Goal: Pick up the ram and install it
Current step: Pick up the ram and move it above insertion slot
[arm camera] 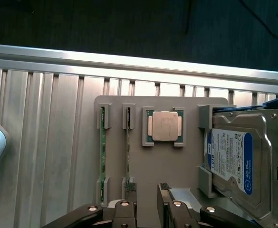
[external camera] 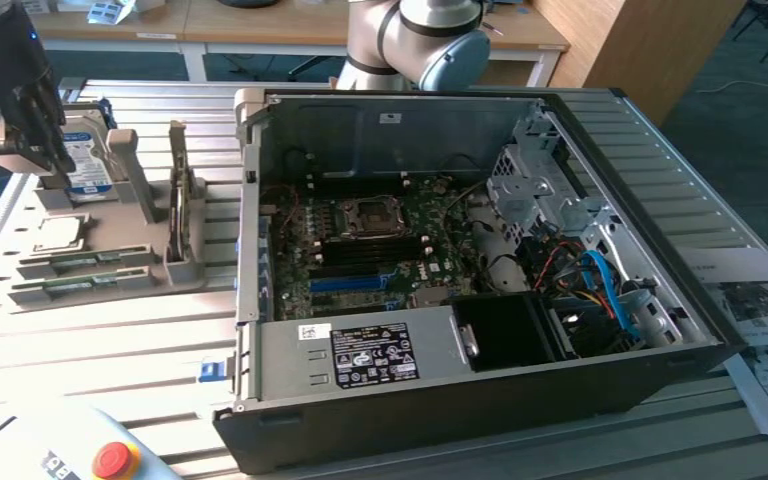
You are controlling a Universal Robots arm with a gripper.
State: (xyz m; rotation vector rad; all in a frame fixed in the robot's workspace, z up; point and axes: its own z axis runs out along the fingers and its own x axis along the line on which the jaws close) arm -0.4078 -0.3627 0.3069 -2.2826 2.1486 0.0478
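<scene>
Exterior view: the gripper [external camera: 21, 150] hangs at the exterior view's left, over the far end of a gray parts holder [external camera: 144, 250] on the slatted aluminium table [external camera: 104, 340]. It is just beside the upright hard drive [external camera: 88, 165]. The fingers are hard to read from this angle. The inner ram stick [external camera: 80, 262] and outer ram stick [external camera: 71, 289] sit in slots at the holder's near end, side by side. The processor [external camera: 61, 232] lies between them and the gripper. Neither stick is touched. The open PC case [external camera: 478, 400] takes up the middle, with its motherboard [external camera: 371, 250] exposed. The robot arm [external camera: 424, 40] rises behind the case. A red stop button [external camera: 116, 459] is at the near edge, and papers [external camera: 758, 320] lie at the exterior view's right.

Wrist view: the gripper [arm camera: 147, 211] is released, with its fingers [arm camera: 124, 213] spread and nothing between them. It looks down on the holder [arm camera: 177, 161]. The inner ram stick [arm camera: 128, 152] stands on edge in its clips. Its near end lines up roughly with one finger, not with the gap between the fingers, and it probably sits below that finger rather than in contact. The outer ram stick [arm camera: 102, 152] runs parallel, one slot further out. The processor [arm camera: 165, 127] sits in its corner brackets beside the inner stick. The hard drive [arm camera: 238, 161], with a blue-white label, is on the other side of the fingers.
</scene>
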